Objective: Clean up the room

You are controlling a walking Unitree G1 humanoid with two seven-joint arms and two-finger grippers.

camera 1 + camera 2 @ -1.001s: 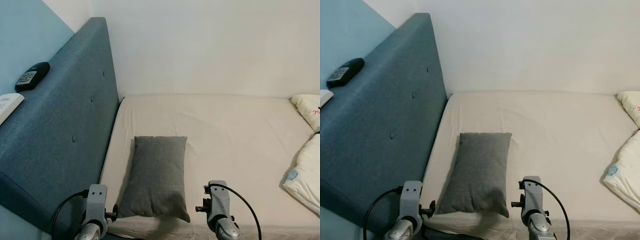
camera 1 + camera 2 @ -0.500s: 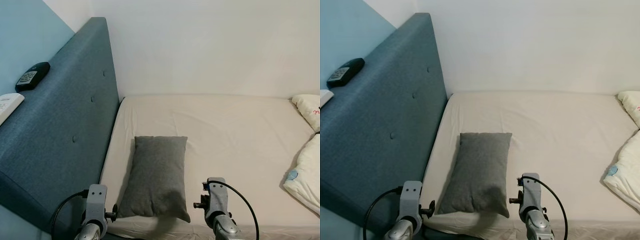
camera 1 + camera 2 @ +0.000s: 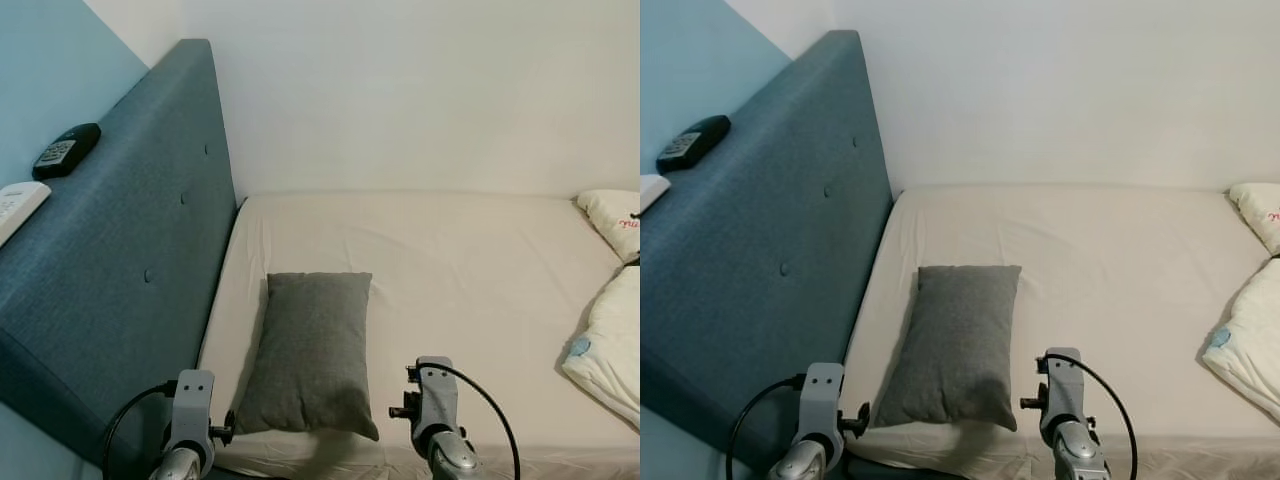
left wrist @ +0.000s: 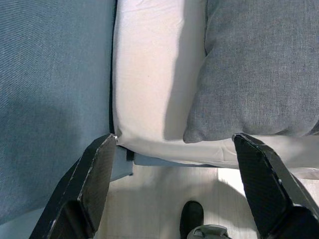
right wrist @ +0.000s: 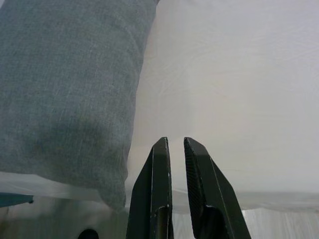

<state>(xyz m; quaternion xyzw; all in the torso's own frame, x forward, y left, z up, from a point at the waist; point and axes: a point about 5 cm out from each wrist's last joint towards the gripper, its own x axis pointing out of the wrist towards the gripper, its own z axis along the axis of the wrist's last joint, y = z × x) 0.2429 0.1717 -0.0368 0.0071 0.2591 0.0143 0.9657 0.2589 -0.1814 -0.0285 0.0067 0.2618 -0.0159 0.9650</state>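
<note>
Gray pillow (image 3: pixel 310 352) sits at the bed's (image 3: pixel 470 260) near edge by the headboard. My left gripper (image 4: pixel 174 191) is wide open and empty, right gripper (image 5: pixel 174 149) nearly shut and empty. I'd grab a corner, deep.

Matt grey woven-cloth pillow (image 3: pixel 312 350), smooth sheet (image 3: pixel 470 270)

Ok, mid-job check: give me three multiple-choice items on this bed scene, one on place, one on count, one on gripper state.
1. Where does the grey rectangular fabric pillow lie?
A. on the floor
B. on the cream mattress, near the blue padded headboard
C. on top of the headboard

2. How many remotes rest on the headboard's top?
A. one
B. two
C. four

3. How does the left gripper stand?
A. open
B. shut on the pillow
C. shut on a remote

Answers: 1 B, it rests flat on the sheet; 2 B, a black remote and a white remote; 3 A, its fingers are spread wide, holding nothing.
</note>
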